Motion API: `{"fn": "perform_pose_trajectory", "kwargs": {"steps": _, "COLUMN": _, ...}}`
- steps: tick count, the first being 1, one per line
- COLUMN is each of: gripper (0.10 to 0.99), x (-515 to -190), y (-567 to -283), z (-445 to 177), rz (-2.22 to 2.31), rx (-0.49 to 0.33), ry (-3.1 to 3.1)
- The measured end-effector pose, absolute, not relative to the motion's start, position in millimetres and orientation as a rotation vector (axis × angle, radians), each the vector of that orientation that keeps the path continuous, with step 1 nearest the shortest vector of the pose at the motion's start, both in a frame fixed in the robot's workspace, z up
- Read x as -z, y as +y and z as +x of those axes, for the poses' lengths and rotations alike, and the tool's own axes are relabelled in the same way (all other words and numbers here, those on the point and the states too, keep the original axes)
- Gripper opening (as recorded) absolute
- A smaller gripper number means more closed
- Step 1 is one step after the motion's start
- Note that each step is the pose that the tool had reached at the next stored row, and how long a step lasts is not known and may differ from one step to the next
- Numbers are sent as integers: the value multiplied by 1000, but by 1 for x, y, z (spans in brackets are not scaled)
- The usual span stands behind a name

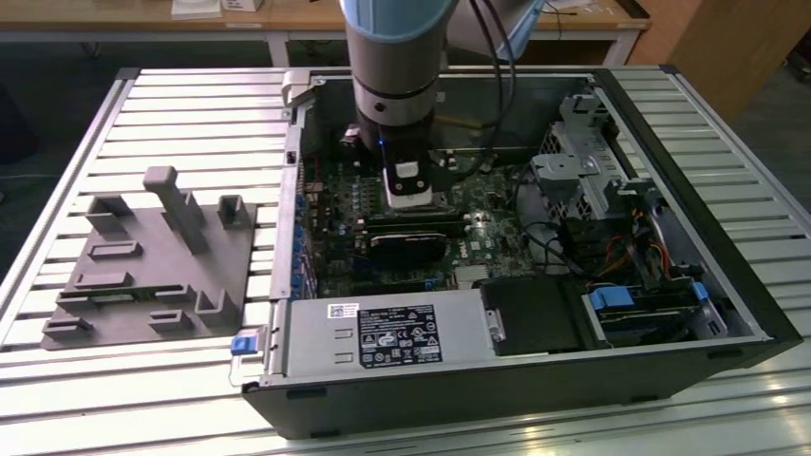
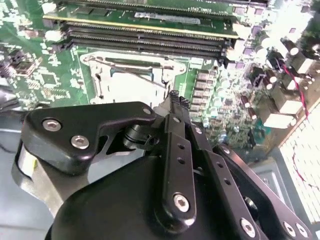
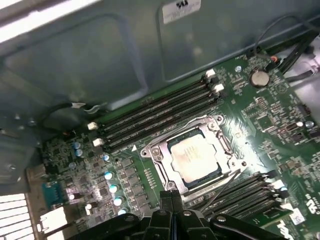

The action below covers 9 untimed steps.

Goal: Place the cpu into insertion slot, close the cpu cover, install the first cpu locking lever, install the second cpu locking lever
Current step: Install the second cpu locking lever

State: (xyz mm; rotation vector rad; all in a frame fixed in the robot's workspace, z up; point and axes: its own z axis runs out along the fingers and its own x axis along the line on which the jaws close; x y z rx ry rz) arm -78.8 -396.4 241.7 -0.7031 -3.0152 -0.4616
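Observation:
The cpu, a pale square chip, lies flat in the insertion slot on the green board in the first wrist view. The silver cpu cover lies down as a frame around it, and shows washed out by glare as the cpu cover in the second wrist view. A thin lever rod slants along the socket's side nearest me. My gripper hovers just off that side with its black fingers together and nothing between them. It appears as the gripper beside the socket and the gripper inside the case.
Long black memory slots run beside the socket. The open computer case holds a drive cage, cables and a power supply. A grey moulded fixture sits on the slatted table at the exterior view's left.

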Motion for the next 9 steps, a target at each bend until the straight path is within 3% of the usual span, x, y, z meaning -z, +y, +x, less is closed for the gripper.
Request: {"fn": "perform_pose_trajectory", "kwargs": {"steps": 9, "gripper": 106, "x": -252, "y": -396, "z": -70, "rz": -708, "rx": 420, "ry": -3025}}
